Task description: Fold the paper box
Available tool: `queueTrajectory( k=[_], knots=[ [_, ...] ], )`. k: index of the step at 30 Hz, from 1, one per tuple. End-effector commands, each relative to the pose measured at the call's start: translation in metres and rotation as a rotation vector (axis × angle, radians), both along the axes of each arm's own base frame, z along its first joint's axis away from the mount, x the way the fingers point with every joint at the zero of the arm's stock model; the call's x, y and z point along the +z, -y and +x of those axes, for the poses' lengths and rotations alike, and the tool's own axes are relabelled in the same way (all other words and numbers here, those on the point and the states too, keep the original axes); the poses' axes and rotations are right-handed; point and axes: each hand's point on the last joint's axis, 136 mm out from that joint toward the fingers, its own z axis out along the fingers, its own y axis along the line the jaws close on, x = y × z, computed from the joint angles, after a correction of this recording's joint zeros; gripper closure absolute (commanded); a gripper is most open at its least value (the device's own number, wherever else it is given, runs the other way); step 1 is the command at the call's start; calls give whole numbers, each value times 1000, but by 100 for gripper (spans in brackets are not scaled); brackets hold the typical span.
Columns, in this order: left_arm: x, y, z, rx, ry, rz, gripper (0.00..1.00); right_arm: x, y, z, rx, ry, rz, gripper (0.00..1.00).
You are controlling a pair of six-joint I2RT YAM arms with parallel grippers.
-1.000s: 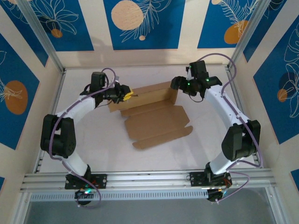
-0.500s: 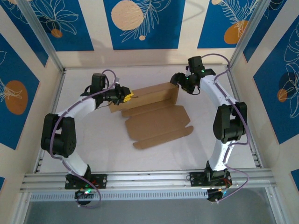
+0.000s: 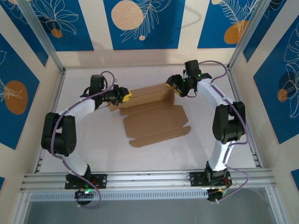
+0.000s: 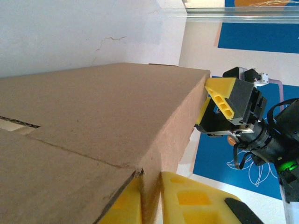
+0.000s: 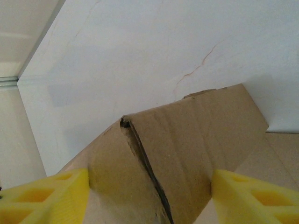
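Midway on the white table (image 3: 93,140) lies the paper box (image 3: 156,123) (back wall raised); the left gripper (image 3: 125,96) pinches the wall's left end, the right gripper (image 3: 172,84) spreads wide astride its right corner.

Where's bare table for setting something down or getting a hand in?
Widest free patch: the near strip of table between the paper box and the front rail. A narrower strip runs between the box and the back wall. Crowded: the box's raised far wall, left gripper and right gripper at its ends.
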Motion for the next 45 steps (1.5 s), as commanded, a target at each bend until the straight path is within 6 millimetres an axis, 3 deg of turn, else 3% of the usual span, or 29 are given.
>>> queueTrajectory(
  k=[1, 5, 10, 13, 18, 22, 27, 32, 38, 45],
  knots=[
    [3, 7, -3, -33, 18, -27, 85, -18, -11, -24, 34, -82, 0, 36],
    [4, 4, 3, -13, 17, -40, 76, -24, 0, -25, 37, -77, -69, 39],
    [5, -2, 19, 43, 19, -135, 74, -24, 11, -20, 41, -66, -108, 41],
    [6, -4, 22, 56, 21, -164, 64, -23, 16, -16, 51, -58, -129, 42],
    [-1, -39, 13, 127, 27, -16, 50, -17, 19, -11, 55, -42, -154, 42],
    [0, -60, -7, 135, 53, 171, 43, -13, 18, -8, 54, -30, -160, 42],
    [-13, -85, -34, 185, 53, 349, 48, -14, 19, -7, 53, -30, -175, 42],
    [-56, -93, -45, 211, -27, 434, 68, -16, 18, -9, 67, -25, -196, 42],
    [-84, -85, -39, 213, -37, 563, 70, -15, 15, -10, 77, -18, -198, 42],
    [-105, -87, -22, 300, -13, 674, 62, -16, 15, -9, 81, -10, -215, 42]
  ],
)
